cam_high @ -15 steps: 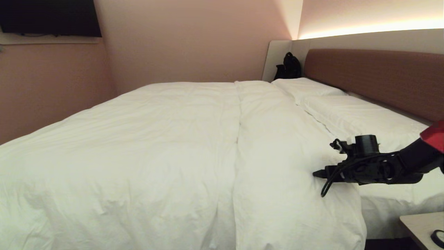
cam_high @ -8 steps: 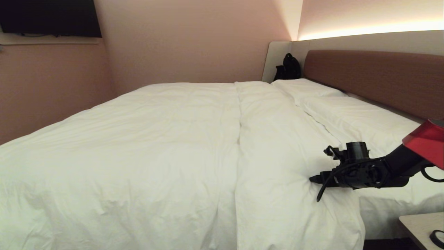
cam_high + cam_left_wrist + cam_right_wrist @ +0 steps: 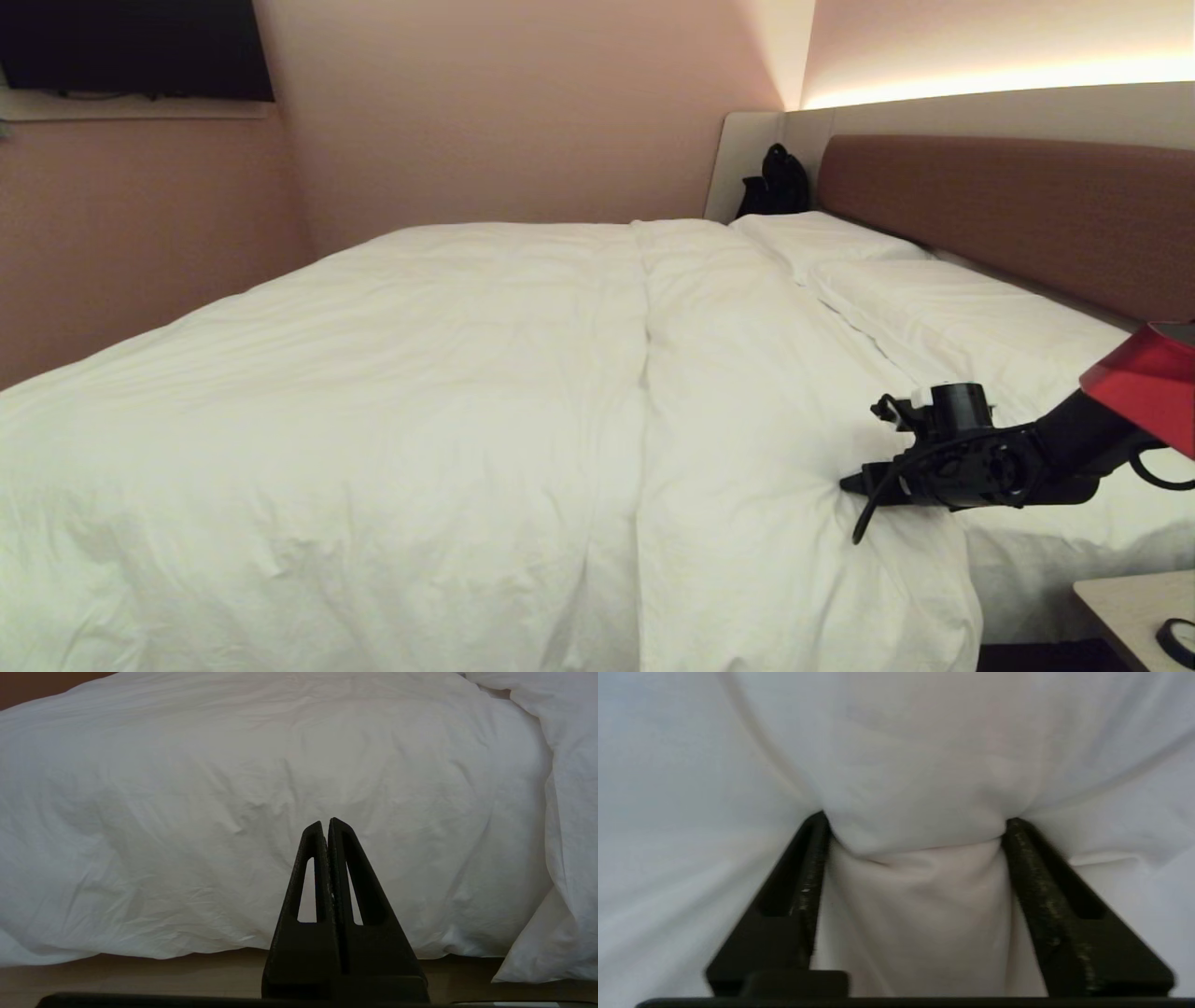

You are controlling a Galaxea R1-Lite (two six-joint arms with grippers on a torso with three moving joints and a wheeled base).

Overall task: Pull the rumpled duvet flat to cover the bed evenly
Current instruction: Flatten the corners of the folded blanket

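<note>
- Lower and nearer now, the right gripper (image 3: 915, 840) pinches a duvet (image 3: 448, 392) fold, not fully clamped.
- At four o'clock, the folded-back band awaits pulling; left gripper (image 3: 328, 828) shut, idle.

Head camera overlooks the duvet (image 3: 420, 392) (both wrist cameras face it closely).

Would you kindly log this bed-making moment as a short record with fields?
duvet: thick puffy white duvet spread over the wide low bed, softly wrinkled, one long fold running up its middle
pillows: two flat white pillows by the reddish-brown padded headboard
right gripper: right gripper pressed into the duvet's near right part, jaws wide with a bulge of fabric between them
left gripper: left gripper shut, empty, facing the duvet's hanging side
</note>
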